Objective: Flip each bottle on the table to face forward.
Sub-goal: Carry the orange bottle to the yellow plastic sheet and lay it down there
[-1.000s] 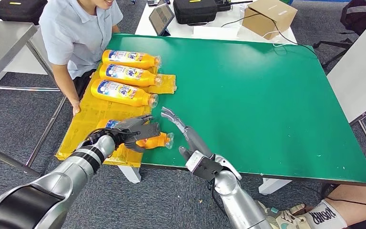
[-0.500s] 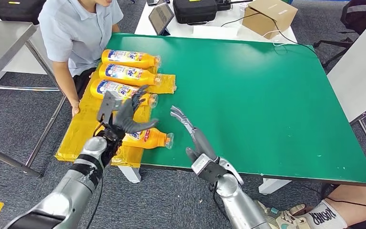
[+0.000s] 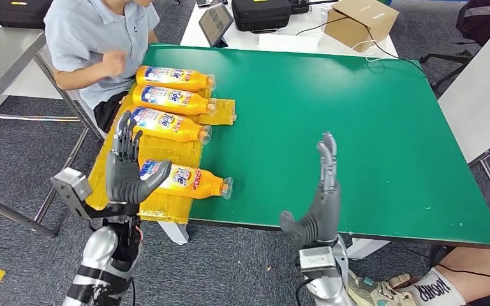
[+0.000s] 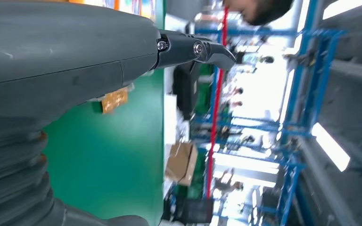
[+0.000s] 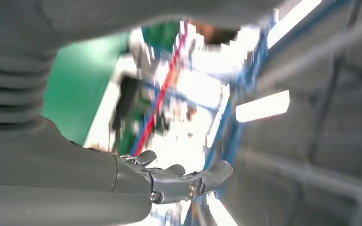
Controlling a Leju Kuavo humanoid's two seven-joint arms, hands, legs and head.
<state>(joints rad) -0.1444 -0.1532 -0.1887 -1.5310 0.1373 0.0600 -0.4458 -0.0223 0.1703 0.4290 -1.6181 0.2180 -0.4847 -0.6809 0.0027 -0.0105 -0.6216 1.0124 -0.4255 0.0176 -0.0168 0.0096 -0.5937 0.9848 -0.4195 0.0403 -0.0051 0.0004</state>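
Observation:
Several orange bottles lie on their sides on a yellow mat (image 3: 111,162) at the green table's (image 3: 332,115) left edge. The nearest bottle (image 3: 188,180) shows its label and lies free. Three more bottles (image 3: 166,123) lie in a row behind it, labels up. My left hand (image 3: 126,167) is raised upright in front of the mat, fingers spread, holding nothing. Near the table's front edge my right hand (image 3: 319,197) also stands upright with fingers straight and nothing in it. The left wrist view shows my left hand (image 4: 66,61) against the table, and the right wrist view shows my right hand (image 5: 122,179) against the ceiling.
A person in a light blue shirt (image 3: 92,38) sits at the table's far left corner, one fist raised near the bottles. A tablet (image 3: 215,24), a black case (image 3: 261,13) and a cardboard box (image 3: 360,22) stand on the white table behind. A grey table (image 3: 478,95) is at the left.
My left hand let go of the nearest bottle and rose upright, away from the mat. My right hand swung up from over the table to upright. The bottle now lies label up.

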